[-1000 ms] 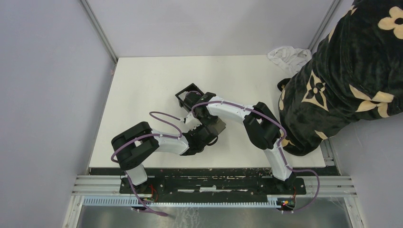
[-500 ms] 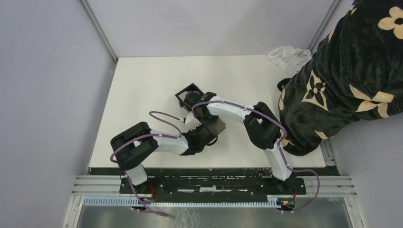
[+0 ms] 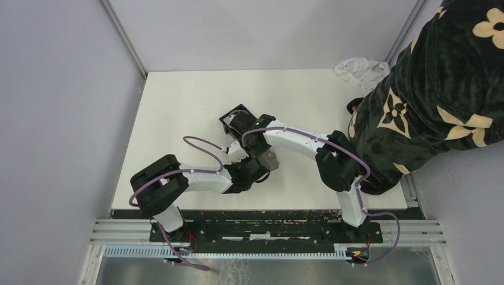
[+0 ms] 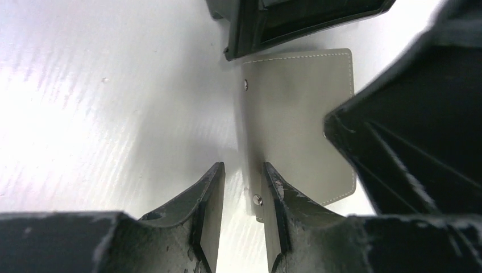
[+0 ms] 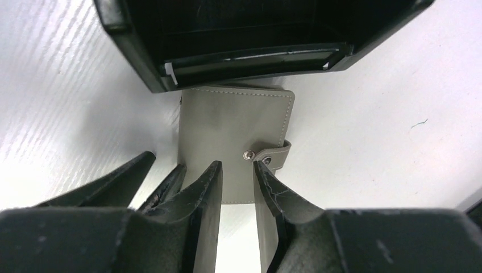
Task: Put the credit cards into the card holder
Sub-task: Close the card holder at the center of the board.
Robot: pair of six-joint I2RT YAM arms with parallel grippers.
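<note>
A black open-top box (image 3: 228,122) stands mid-table; its near wall fills the top of both wrist views (image 4: 244,34) (image 5: 131,51). A thin pale edge (image 5: 250,57) lies inside it. The card holder, a grey, card-sized flat sleeve (image 5: 233,125) with stitched edges and a snap strap, lies on the table against the box's near wall (image 4: 301,114) (image 3: 273,159). No bare credit card shows clearly. My right gripper (image 5: 236,165) hovers narrowly open over the sleeve's near end. My left gripper (image 4: 242,166) is narrowly open at the sleeve's left edge, one finger over it.
A person in a black robe with cream flowers (image 3: 440,89) leans over the table's right edge. A white cloth (image 3: 359,68) lies at the back right corner. Grey walls close the left and back sides.
Both arms shifted slightly: the right elbow swung right and nearer, and the left elbow moved left. The box stayed in place, but the grey sleeve shifted slightly.
</note>
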